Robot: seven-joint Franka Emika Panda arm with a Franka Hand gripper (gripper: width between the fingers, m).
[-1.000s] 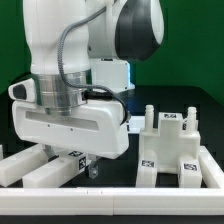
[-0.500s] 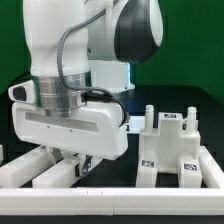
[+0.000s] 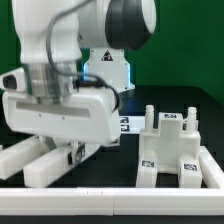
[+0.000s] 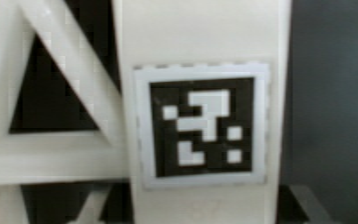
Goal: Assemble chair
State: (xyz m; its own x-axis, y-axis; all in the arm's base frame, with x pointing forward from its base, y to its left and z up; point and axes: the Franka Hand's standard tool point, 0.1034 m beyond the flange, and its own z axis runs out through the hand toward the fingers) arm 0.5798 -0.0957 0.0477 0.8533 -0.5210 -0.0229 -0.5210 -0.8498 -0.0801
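Note:
My gripper (image 3: 72,158) is low at the exterior view's left, over two long white chair bars (image 3: 45,166) held side by side just above the black table. In the wrist view one white bar (image 4: 202,40) with a black-and-white tag (image 4: 199,125) fills the middle. The dark fingers (image 4: 108,200) show dimly against both of its sides, so the gripper looks shut on it. More white bars (image 4: 12,100) lie beside it. A blocky white chair panel with pegs and tags (image 3: 172,150) stands at the exterior view's right, apart from the gripper.
A long white bar (image 3: 120,196) lies across the front of the table. A white tagged sheet lies flat at the back behind the arm. The arm's body hides much of the exterior view's left half.
The arm and gripper have shifted toward the exterior view's left. The two bars under the gripper sit slightly further left and higher in the picture. The panel at the right has not moved.

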